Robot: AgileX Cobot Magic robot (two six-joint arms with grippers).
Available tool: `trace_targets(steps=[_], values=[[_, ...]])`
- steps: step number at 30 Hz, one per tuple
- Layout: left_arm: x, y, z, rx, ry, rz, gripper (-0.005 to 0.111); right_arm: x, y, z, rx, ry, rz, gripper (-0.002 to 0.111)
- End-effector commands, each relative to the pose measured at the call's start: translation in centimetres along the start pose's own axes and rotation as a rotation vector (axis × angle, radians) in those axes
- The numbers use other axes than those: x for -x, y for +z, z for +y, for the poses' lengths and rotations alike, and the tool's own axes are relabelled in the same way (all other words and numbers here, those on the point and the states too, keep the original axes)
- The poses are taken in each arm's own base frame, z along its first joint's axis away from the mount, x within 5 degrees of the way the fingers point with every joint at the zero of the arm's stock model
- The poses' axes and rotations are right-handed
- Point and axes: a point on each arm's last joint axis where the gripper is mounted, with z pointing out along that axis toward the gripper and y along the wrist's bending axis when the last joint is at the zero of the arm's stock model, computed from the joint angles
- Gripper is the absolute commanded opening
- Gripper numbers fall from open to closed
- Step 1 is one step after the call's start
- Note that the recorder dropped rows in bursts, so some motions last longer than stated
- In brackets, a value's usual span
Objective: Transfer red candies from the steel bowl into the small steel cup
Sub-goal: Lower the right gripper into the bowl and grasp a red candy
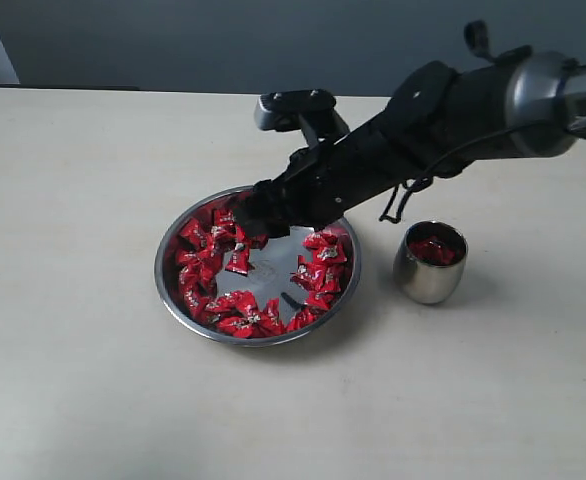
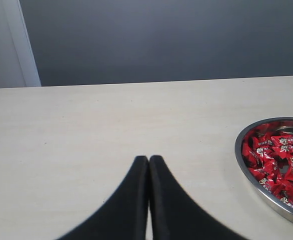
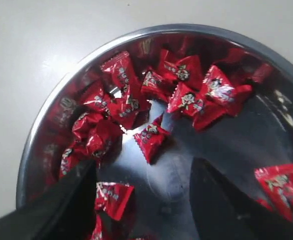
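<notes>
Steel bowl: the wide, shallow, shiny round steel bowl (image 1: 161, 272) sits mid-table on the pale beige tabletop (image 1: 93, 380); its flat bottom is bare in the middle, with a stamped mark.
Red candies: the small candies in shiny red wrappers (image 1: 205, 250) lie mostly in a ring along the bowl's wall, thickest on the left and near sides; one lone candy (image 3: 150, 137) lies nearer the centre.
Steel cup: the small rounded polished steel cup (image 1: 428, 275) stands upright just right of the bowl, apart from it – a few red candies (image 1: 433, 250) show inside.
Right gripper: the black right gripper (image 1: 258, 218) reaches across from the right and hangs low over the far part of the bowl; in the wrist view its fingers (image 3: 71, 200) are spread wide with red candies between them on the bowl floor.
Left gripper: the black left gripper (image 2: 148, 159) is over bare tabletop, its fingers pressed together – the bowl's rim (image 2: 239, 150) lies well off to one side.
</notes>
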Motion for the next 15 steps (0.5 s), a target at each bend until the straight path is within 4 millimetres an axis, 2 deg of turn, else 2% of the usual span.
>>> trace_targets(steps=[1,6,15], values=[[0.0,0.0,0.0,-0.006,0.000,-0.006,0.000,0.3,2.6,-0.3,0.004,0.004,0.016,0.054],[0.0,0.0,0.0,-0.006,0.000,-0.006,0.000,0.1,4.6,-0.8,0.021,0.034,0.047,0.054],[0.0,0.0,0.0,-0.006,0.000,-0.006,0.000,-0.6,6.4,-1.3,0.028,0.073,0.078,0.054]])
